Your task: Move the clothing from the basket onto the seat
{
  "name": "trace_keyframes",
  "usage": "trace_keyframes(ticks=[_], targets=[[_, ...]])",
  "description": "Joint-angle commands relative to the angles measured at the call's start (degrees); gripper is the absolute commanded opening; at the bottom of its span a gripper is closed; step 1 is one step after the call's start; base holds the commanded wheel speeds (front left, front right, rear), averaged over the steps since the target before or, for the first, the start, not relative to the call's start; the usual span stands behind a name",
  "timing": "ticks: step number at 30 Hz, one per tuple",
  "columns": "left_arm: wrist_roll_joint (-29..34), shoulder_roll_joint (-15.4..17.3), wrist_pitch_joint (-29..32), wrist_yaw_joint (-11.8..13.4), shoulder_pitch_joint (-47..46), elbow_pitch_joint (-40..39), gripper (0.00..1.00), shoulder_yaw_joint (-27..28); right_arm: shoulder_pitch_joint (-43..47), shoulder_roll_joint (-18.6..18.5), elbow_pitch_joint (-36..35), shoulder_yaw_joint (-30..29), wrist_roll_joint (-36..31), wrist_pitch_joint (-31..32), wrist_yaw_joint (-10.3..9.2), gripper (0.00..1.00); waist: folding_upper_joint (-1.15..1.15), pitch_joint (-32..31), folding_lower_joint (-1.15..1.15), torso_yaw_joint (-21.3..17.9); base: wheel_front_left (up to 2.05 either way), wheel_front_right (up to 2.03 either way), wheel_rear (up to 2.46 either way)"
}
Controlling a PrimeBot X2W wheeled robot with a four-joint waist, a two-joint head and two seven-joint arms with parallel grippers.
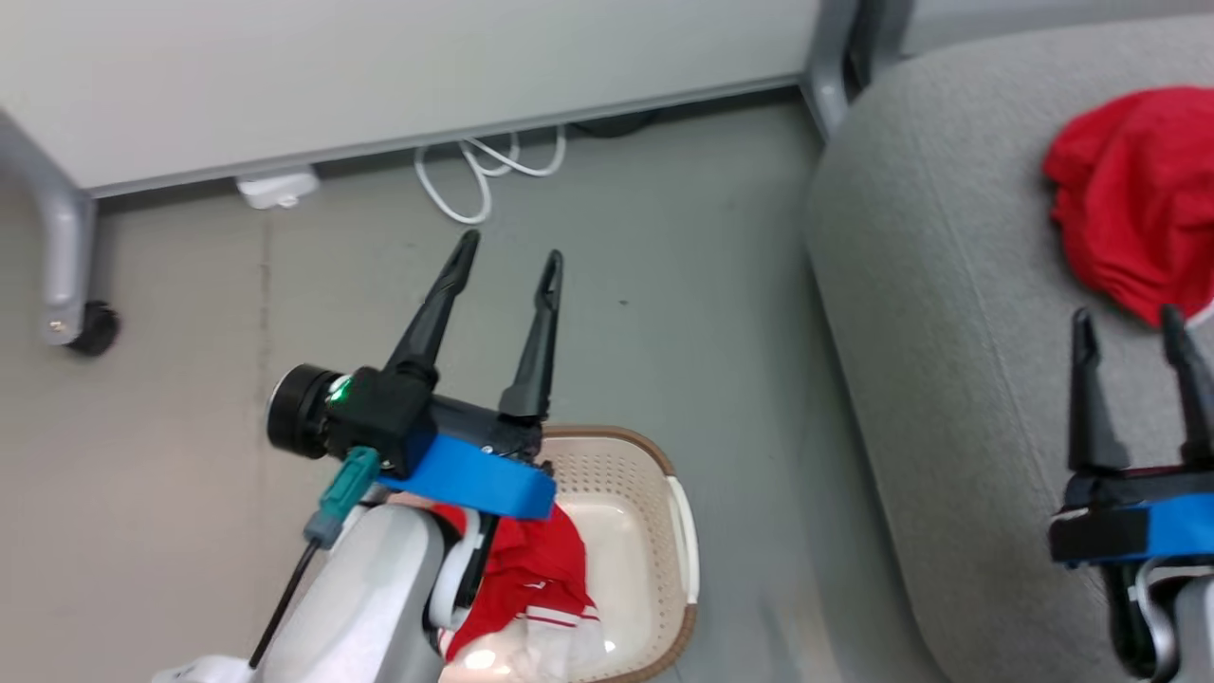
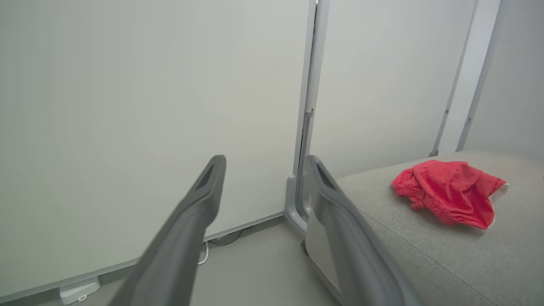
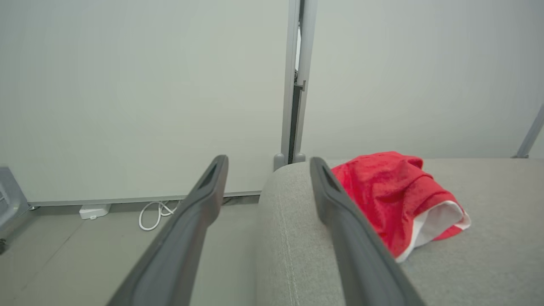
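Clothing piece (image 1: 1138,190) is lying on the seat (image 1: 929,285); second piece (image 1: 526,569) is sitting in the basket (image 1: 616,433). You are holding left gripper (image 1: 512,249) and right gripper (image 1: 1127,318) spread, grasping nothing.

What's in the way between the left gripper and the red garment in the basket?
Nothing visible. The left gripper is open, pointing out over the floor, and the red garment lies uncovered in the basket, beneath that arm's wrist.
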Motion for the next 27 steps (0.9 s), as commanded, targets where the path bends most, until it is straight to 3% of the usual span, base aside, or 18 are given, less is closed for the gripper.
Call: trace_keyframes(ticks=[1,11,27], targets=[[0.5,-0.4,-0.3,-0.5,1.8,-0.6,1.00,1.9,1.8,0.9,-1.3,1.1,-0.4,0.0,0.03,1.00,0.00,-3.3,0.02,3.7,0.00,0.00,0.00],[3.7,-1.7,-0.3,-2.9,9.8,-0.1,1.00,10.4,6.8,4.4,-2.7,3.3,-1.6,0.0,0.02,1.00,0.00,-9.6,0.02,7.9,0.00,0.00,0.00],[7.6,-2.3,-0.3,-5.9,18.9,0.7,1.00,18.2,11.7,6.2,-2.4,2.9,-4.2,0.0,0.03,1.00,0.00,-14.5,0.02,8.2,0.00,0.00,0.00]])
